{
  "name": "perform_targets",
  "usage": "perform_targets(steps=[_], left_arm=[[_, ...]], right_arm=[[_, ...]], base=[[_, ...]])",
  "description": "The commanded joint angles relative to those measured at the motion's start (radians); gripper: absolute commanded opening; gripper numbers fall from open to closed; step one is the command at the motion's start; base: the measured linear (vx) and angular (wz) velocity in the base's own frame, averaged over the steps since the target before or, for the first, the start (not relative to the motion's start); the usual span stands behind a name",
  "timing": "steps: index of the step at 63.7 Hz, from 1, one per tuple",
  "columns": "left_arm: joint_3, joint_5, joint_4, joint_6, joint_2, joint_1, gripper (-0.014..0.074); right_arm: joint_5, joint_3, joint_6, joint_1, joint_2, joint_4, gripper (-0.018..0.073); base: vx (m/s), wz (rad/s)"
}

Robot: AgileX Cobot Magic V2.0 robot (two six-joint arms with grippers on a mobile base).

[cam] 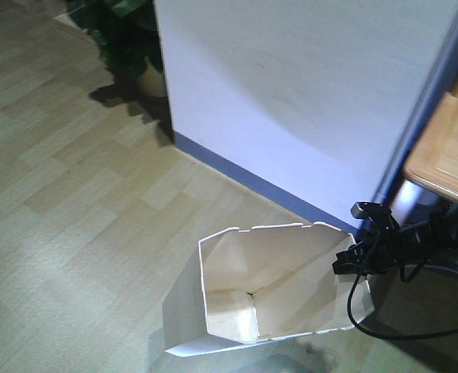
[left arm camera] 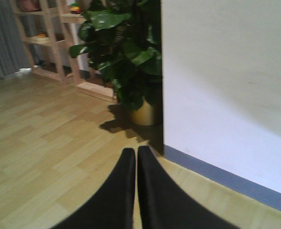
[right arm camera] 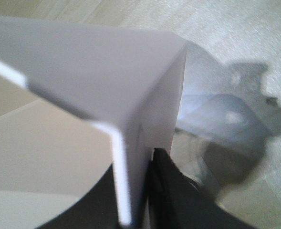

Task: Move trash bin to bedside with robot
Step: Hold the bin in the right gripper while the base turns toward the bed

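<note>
Where the white wall (cam: 291,93) meets its blue skirting, the trash bin (cam: 279,291) hangs tilted above the wood floor (cam: 73,202), just in front of that wall. The right gripper (cam: 353,260) is clamped on the bin's rim at the side nearest the wall's end, the thin plastic pinched between its fingers (right arm camera: 171,191). The left gripper (left arm camera: 136,160) has its tips pressed together on nothing and points toward the wall's edge, where a potted plant (left arm camera: 130,57) stands.

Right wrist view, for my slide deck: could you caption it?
Right gripper pinching the white trash bin wall near a corner, pale floor beyond.
</note>
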Motion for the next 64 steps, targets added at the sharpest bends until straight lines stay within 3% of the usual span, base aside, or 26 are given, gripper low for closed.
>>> perform_targets(steps=[1, 64], left_arm=[[0.019, -0.071, -0.004, 0.0, -0.015, 0.0, -0.0006], [0.019, -0.071, -0.004, 0.0, -0.015, 0.0, -0.0006]], right_arm=[[0.258, -0.005, 0.007, -0.004, -0.074, 0.053, -0.0006], [0.258, -0.005, 0.007, -0.004, -0.074, 0.053, -0.0006]], base=[[0.13, 0.5], [0.18, 0.68]])
